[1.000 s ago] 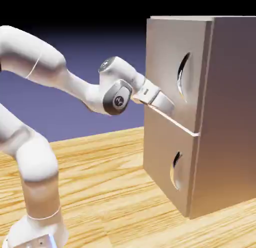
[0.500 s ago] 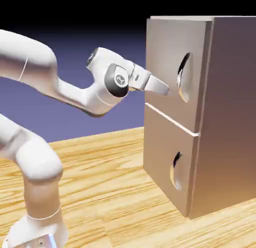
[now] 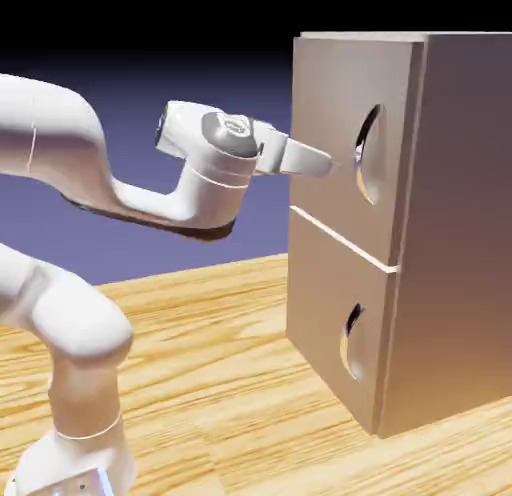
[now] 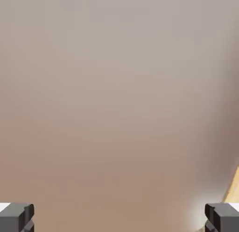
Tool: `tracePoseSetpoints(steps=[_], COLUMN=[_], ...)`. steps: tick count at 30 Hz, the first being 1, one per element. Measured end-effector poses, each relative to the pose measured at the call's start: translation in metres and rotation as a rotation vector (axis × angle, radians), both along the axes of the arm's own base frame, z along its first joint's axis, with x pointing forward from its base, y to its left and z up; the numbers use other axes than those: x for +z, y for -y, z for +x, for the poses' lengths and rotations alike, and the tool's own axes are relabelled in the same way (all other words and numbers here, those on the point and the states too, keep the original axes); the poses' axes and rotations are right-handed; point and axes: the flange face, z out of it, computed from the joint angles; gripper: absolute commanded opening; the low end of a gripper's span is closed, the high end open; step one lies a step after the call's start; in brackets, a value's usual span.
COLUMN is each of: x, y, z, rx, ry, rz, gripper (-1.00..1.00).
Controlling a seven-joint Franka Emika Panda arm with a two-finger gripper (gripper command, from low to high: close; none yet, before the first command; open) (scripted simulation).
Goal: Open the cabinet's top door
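Against the cabinet (image 3: 440, 234) front, gripper (image 3: 335, 167) sits level, jaws spread wide, nothing held. Top door (image 3: 335, 114) shut. Its curved handle (image 3: 362, 149) and oval recess lie just toward the exterior view's right of the fingertips, long axis vertical. Hand view: only blank panel between both fingertips (image 4: 17, 216).

A pale wood-grain worktop (image 3: 220, 384) carries two things — the cabinet (image 3: 400, 234) and the robot's white base (image 3: 70, 464). The cabinet stands upright toward the exterior view's right; the base sits at the lower left — well apart from it.
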Motion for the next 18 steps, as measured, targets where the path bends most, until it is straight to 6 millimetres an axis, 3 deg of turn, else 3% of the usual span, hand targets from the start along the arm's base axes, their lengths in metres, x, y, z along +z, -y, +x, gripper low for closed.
tracePoseSetpoints(steps=[18], x=[-0.007], y=[0.061], z=[-0.009], rx=[0.026], ry=[0.229], rz=[0.068], gripper=[0.0])
